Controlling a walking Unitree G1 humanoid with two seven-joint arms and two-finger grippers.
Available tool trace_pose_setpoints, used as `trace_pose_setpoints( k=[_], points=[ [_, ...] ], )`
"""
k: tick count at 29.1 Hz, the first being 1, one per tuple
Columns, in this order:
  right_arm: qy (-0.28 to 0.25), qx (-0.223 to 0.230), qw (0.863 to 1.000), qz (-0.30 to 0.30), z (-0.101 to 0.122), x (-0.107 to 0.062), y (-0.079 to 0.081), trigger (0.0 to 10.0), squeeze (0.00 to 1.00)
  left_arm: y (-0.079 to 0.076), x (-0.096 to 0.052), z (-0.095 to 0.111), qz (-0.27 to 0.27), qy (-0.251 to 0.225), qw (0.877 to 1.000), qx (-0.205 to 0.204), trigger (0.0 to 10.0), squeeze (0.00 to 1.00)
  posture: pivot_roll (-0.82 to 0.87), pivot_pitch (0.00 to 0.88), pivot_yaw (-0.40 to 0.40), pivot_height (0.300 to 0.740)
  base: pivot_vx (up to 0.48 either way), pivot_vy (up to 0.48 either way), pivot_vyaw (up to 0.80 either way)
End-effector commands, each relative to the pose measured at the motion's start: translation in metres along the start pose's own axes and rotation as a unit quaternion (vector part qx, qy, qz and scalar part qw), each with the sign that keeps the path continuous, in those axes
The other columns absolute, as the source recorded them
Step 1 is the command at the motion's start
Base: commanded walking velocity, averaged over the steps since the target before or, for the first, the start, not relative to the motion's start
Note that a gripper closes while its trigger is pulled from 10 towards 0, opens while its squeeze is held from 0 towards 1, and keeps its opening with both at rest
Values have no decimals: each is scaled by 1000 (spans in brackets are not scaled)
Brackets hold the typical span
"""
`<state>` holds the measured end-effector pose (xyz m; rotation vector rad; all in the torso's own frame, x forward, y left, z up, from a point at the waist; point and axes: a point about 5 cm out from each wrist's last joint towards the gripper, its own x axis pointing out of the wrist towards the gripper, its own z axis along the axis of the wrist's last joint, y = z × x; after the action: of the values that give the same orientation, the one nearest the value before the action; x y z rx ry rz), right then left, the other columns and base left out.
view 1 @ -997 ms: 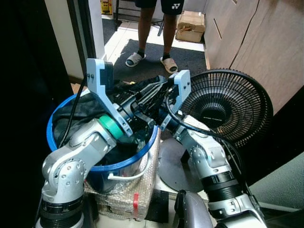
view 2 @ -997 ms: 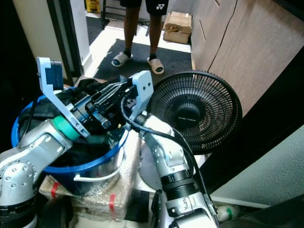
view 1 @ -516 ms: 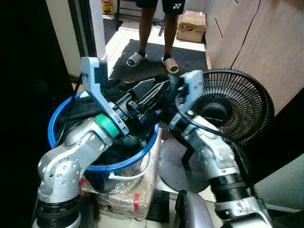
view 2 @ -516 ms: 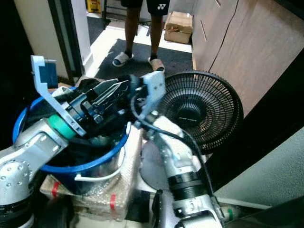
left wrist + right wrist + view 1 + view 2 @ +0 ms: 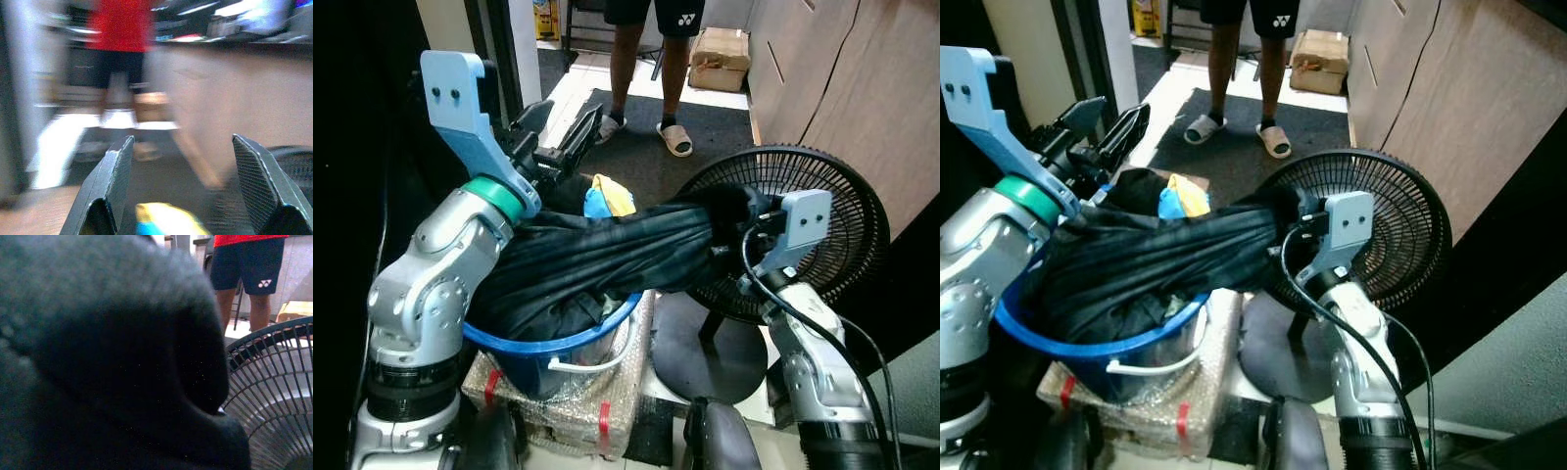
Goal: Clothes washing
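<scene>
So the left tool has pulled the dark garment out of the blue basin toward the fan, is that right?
Not quite: the right tool has the dark garment, stretched from the blue basin toward the fan. The left eye view shows this. The left tool is raised, open and empty.

The round blue plastic basin (image 5: 597,328) sits on a package wrapped in clear bubble wrap (image 5: 570,409). A long dark garment (image 5: 597,257) runs from inside the basin rightward to the right gripper (image 5: 729,220), which is in front of the black wire-grille floor fan (image 5: 822,211). The left gripper (image 5: 560,139) is above the basin's far side. A person in sandals (image 5: 651,73) stands behind everything on a dark floor mat (image 5: 705,127).
</scene>
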<state>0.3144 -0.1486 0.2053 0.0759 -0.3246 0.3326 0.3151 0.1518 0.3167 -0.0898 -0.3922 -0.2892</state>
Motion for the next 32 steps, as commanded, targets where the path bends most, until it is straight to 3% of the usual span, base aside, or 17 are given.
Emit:
trace_pose_setpoints(
  k=[1, 2, 12, 32],
  points=[
    [-6, -8, 1000, -11, 2, -5, -1, 10000, 0, 8, 2, 1, 33, -6, 999, 29, 10000, 0, 87, 0, 1, 483, 0, 0, 0],
    [6, -24, 1000, -6, -1, -5, 1, 10000, 0, 11, 2, 1, 48, -9, 998, 46, 10000, 0, 89, 0, -4, 483, 0, 0, 0],
    [13, -6, 999, -35, -14, 4, 6, 10000, 0, 9, 4, 6, 52, -25, 997, 55, 10000, 0, 110, 0, -17, 508, 0, 0, 0],
    [33, -3, 997, -75, -30, -4, 10, 10000, 0, 7, 3, -9, 60, -14, 996, 63, 10000, 0, 108, 0, -5, 578, 0, 0, 0]
  ],
)
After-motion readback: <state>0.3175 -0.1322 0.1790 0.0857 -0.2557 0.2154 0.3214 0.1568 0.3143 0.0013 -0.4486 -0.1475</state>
